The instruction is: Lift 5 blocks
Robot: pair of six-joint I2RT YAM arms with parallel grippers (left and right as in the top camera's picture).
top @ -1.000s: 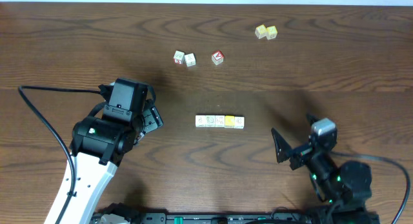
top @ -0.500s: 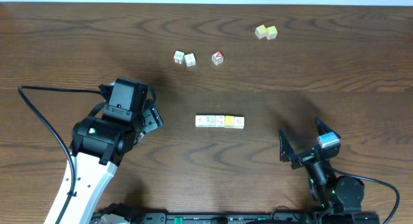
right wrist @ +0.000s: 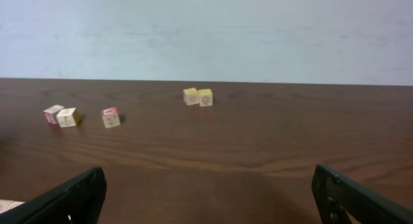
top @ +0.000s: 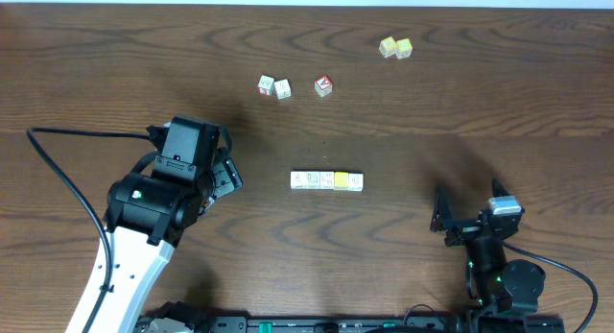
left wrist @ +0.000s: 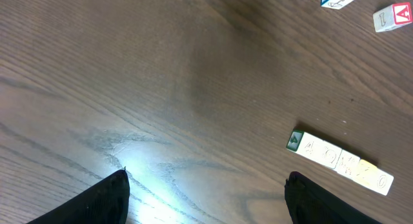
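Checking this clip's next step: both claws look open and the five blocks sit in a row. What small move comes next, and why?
Probably keep the left claw still and ease the right claw slightly to the right, away from the row of blocks. The row lies untouched on the table. The left claw is open, empty and the nearer one. The right claw sits farther off, also open.

The counter [top: 480, 103] is dark, strongly grained wood, smooth with a faint sheen. The blocks [top: 327, 180] look like pale matt wood with printed faces. The left claw [top: 226, 176] and right claw [top: 467, 216] look like matt black plastic.
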